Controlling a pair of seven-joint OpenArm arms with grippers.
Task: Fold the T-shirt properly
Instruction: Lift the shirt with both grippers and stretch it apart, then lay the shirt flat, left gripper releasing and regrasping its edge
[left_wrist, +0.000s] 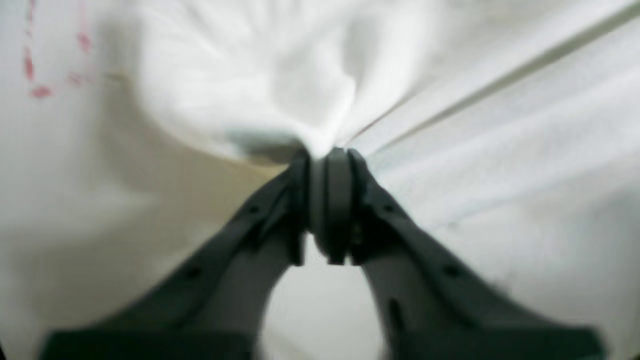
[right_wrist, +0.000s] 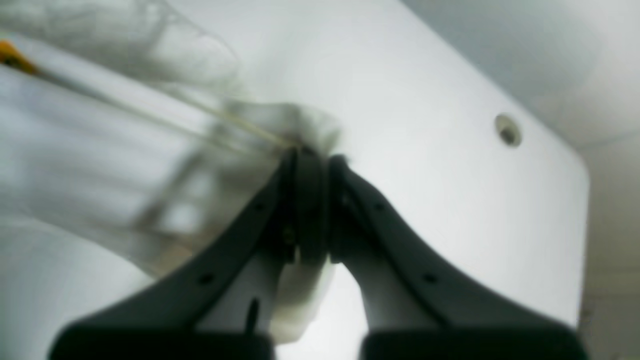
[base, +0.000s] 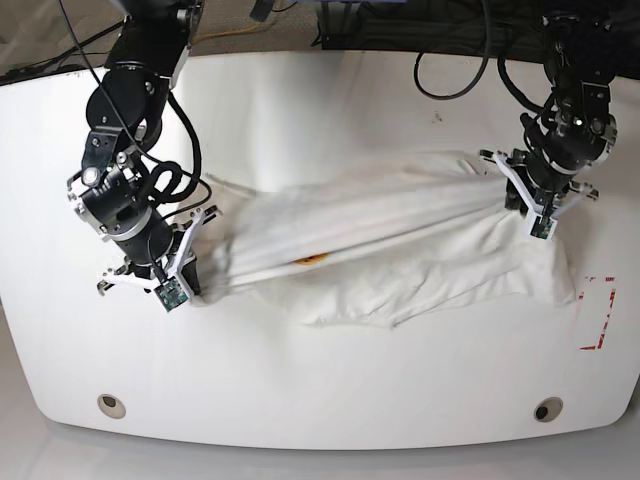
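Observation:
The white T-shirt (base: 400, 240) is stretched across the table's middle between both arms, and its lower part lies rumpled on the tabletop. A small orange print (base: 308, 260) shows in a fold. At the right of the base view, my left gripper (base: 535, 208) is shut on a bunched edge of the shirt. In the left wrist view, this left gripper (left_wrist: 327, 152) pinches the cloth (left_wrist: 250, 75) at its tips. At the left of the base view, my right gripper (base: 192, 258) is shut on the shirt's other end. The right wrist view shows the right gripper (right_wrist: 312, 152) clamping the T-shirt (right_wrist: 75, 150).
A red dashed mark (base: 597, 315) sits on the white table (base: 320, 390) near its right edge, beside the shirt's corner. Two round holes (base: 112, 405) (base: 545, 410) lie near the front edge. Black cables (base: 450, 90) hang over the back of the table.

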